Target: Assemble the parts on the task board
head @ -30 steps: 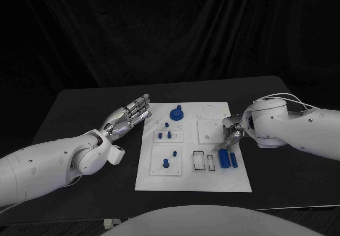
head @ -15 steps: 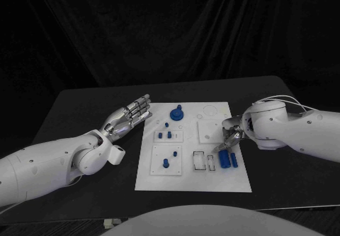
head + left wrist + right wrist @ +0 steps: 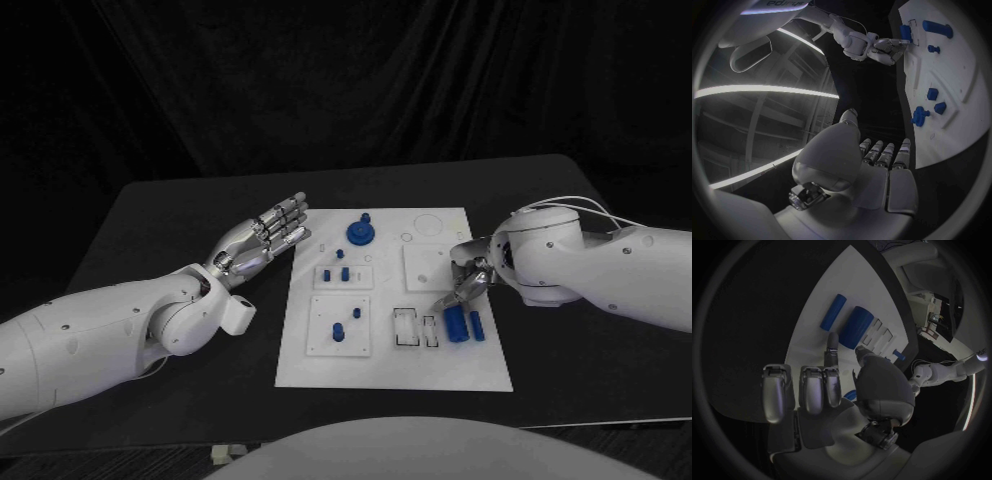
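1. Task board [image 3: 392,370] – white plate mid table [image 3: 173,210], between the two arms.
2. Blue parts: round knob piece [image 3: 358,234] at far end; small pegs [image 3: 336,273] in left insets; thick cylinder [image 3: 456,325] and thin rod [image 3: 476,325] lie side by side nr right edge.
3. Left hand [image 3: 267,235] – fingers straight and apart, holds nothing, just beside board's left edge.
4. Right hand [image 3: 469,278] over board's right side; one finger [image 3: 833,347] extended toward thick cylinder, nothing gripped.

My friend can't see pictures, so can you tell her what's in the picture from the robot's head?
A white task board lies on a black table with small blue parts on it. The robot's right hand reaches down over the board's right side next to two blue cylinders, holding nothing. Its left hand hovers open beside the board's left edge.
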Tool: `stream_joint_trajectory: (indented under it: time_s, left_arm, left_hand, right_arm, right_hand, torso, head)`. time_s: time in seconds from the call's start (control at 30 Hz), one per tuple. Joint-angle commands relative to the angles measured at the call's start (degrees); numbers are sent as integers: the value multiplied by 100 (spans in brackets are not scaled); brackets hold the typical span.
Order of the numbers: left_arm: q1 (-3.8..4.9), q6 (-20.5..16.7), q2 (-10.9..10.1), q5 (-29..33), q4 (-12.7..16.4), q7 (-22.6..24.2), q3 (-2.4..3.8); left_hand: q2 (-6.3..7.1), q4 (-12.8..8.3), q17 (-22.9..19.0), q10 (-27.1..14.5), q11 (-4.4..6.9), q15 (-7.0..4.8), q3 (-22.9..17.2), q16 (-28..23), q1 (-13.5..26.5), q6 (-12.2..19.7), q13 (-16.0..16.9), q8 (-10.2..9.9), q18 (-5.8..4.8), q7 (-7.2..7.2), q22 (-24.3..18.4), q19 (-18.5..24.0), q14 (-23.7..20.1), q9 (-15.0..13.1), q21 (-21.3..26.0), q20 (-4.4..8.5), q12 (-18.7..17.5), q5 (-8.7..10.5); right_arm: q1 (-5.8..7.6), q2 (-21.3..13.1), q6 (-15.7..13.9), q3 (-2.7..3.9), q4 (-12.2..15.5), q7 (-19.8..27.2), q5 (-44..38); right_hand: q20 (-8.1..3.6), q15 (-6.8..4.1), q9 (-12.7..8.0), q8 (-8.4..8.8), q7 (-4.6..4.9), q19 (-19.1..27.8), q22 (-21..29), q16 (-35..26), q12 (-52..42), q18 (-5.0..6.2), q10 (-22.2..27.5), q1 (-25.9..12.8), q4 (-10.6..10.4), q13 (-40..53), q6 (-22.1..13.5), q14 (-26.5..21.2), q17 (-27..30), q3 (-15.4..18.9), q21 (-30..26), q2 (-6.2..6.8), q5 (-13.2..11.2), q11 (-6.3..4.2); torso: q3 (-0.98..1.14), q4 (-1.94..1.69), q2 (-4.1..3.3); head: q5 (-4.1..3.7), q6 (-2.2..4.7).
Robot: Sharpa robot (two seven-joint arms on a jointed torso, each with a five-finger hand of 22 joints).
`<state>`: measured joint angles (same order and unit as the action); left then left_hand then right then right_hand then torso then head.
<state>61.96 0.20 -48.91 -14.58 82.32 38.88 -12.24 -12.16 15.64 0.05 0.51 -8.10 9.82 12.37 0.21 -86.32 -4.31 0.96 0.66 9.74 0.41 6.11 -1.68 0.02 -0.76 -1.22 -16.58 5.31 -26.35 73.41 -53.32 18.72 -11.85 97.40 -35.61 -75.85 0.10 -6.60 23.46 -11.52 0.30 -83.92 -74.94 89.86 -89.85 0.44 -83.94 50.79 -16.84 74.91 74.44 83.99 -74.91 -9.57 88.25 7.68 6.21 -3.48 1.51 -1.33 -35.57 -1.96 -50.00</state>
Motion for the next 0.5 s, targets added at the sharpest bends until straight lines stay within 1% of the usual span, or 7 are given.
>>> stream_joint_trajectory:
  time_s: [0.03, 0.1, 0.2, 0.23, 0.33, 0.4, 0.5]
  left_arm:
    - [-10, 61, 14, 38, 8, 267, 5]
    - [-11, 63, 16, 38, 7, 263, 5]
    - [-13, 67, 19, 38, 7, 258, 5]
    - [-13, 67, 20, 38, 7, 257, 5]
    - [-15, 71, 22, 38, 7, 249, 5]
    - [-15, 73, 22, 38, 7, 245, 5]
    - [-17, 77, 24, 38, 7, 239, 5]
  left_hand:
    - [-16, 4, -5, -16, -50, 58, -31, -21, -66, -2, 3, 14, 31, 41, 10, -10, -2, -5, -32, -4, 15, -37]
    - [-16, 4, -5, -16, -50, 58, -31, -21, -66, -2, 3, 14, 31, 41, 10, -10, -2, -5, -32, -4, 15, -37]
    - [-14, 2, -5, -16, -54, 61, -31, -21, -68, -3, 3, 15, 30, 45, 11, -11, -2, -5, -33, -5, 14, -38]
    - [-14, 2, -5, -16, -54, 61, -31, -21, -68, -3, 3, 15, 30, 45, 11, -11, -2, -5, -33, -5, 14, -38]
    - [-13, 0, -5, -16, -56, 64, -32, -21, -70, -3, 3, 15, 30, 48, 9, -11, -2, -5, -33, -5, 15, -39]
    - [-13, 0, -5, -16, -56, 64, -32, -21, -70, -3, 3, 15, 30, 48, 9, -11, -2, -5, -33, -5, 15, -39]
    - [-10, -5, -5, -17, -60, 69, -34, -21, -76, -11, 2, 16, 29, 57, 11, -11, -2, -7, -33, -6, 12, -42]
  right_arm:
    - [-19, 9, -60, 1, 3, -84, 14]
    - [-20, 15, -64, 1, 3, -84, 20]
    - [-23, 24, -67, 1, 2, -83, 24]
    - [-23, 26, -67, 1, 1, -83, 26]
    - [-26, 34, -64, 1, -2, -83, 44]
    - [-27, 35, -65, 1, -3, -84, 62]
    - [-29, 33, -72, 1, -2, -85, 111]
  right_hand:
    - [-2, 14, 51, 10, -9, -479, -1417, 14, -15, 22, -606, 21, 4, 1509, -22, 601, -1509, 15, -37, 22, 99, -8]
    - [-3, 13, 104, 9, -10, -471, -1411, 14, -15, 26, -606, 66, 7, 1509, -41, 601, -1509, 0, -52, 15, 185, -7]
    - [-12, 2, 271, -29, -25, -455, -1399, 14, -15, 35, -606, 219, 17, 1509, -57, 601, -1509, -38, -83, 5, 479, -20]
    - [-25, -5, 363, -67, -43, -435, -1384, 14, -15, 46, -606, 332, 40, 1509, -53, 601, -1509, -72, -119, 1, 720, -31]
    - [-33, -21, 534, -122, -55, -419, -1373, 14, -15, 54, -606, 413, 40, 1509, -82, 601, -1509, -79, -151, -4, 837, -46]
    - [-55, -42, 864, -231, -80, -392, -1352, 14, -15, 68, -606, 564, 73, 1509, -164, 601, -1509, -105, -208, -11, 1141, -64]
    - [-65, -50, 1103, -290, -83, -379, -1341, 14, -15, 76, -606, 671, 129, 1509, -257, 601, -1509, -134, -240, -8, 1410, -76]
  torso:
    - [0, -1, 0]
    - [-1, 0, -1]
    - [-1, 0, -1]
    - [-1, 0, 0]
    - [-2, 1, 0]
    - [-1, 1, 0]
    - [-1, 0, 1]
  head:
    - [-1, 0]
    - [0, 0]
    - [2, 0]
    - [2, 0]
    - [11, 0]
    - [13, 0]
    - [18, 0]
